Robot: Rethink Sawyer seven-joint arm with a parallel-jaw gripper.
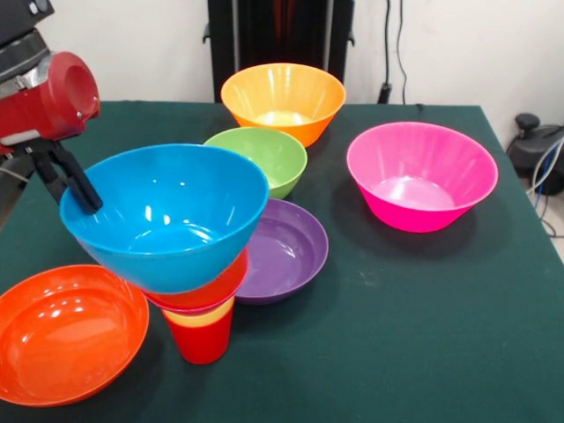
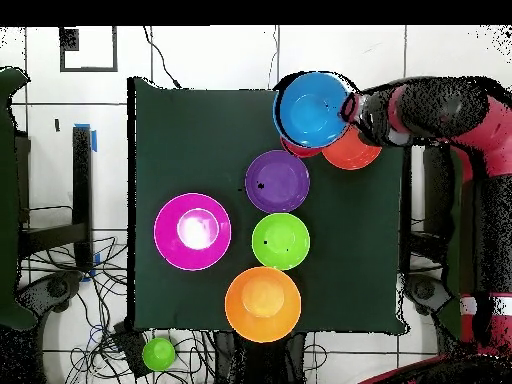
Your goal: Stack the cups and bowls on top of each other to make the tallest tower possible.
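Note:
The tower stands at the table's front left. A red cup (image 1: 203,345) is its base, with a yellow cup's rim (image 1: 201,318) showing above it. A crimson-pink bowl edge (image 1: 181,307) and an orange bowl (image 1: 211,289) come above that. A big blue bowl (image 1: 167,216) is held just above the tower, tilted a little. My gripper (image 1: 77,203) is at the blue bowl's left rim. Its two black fingers (image 1: 81,187) pinch the rim, and one tip lies against the bowl's inner wall. The overhead view shows the blue bowl (image 2: 312,108) with the gripper (image 2: 350,110) at its right rim.
Loose bowls lie around the tower. They are orange-red (image 1: 66,330) (image 2: 355,152), purple (image 1: 286,251) (image 2: 277,181), green (image 1: 260,159) (image 2: 280,241), light orange (image 1: 282,101) (image 2: 263,303) and magenta-pink (image 1: 421,176) (image 2: 192,231). A small green object (image 2: 158,353) lies off the table.

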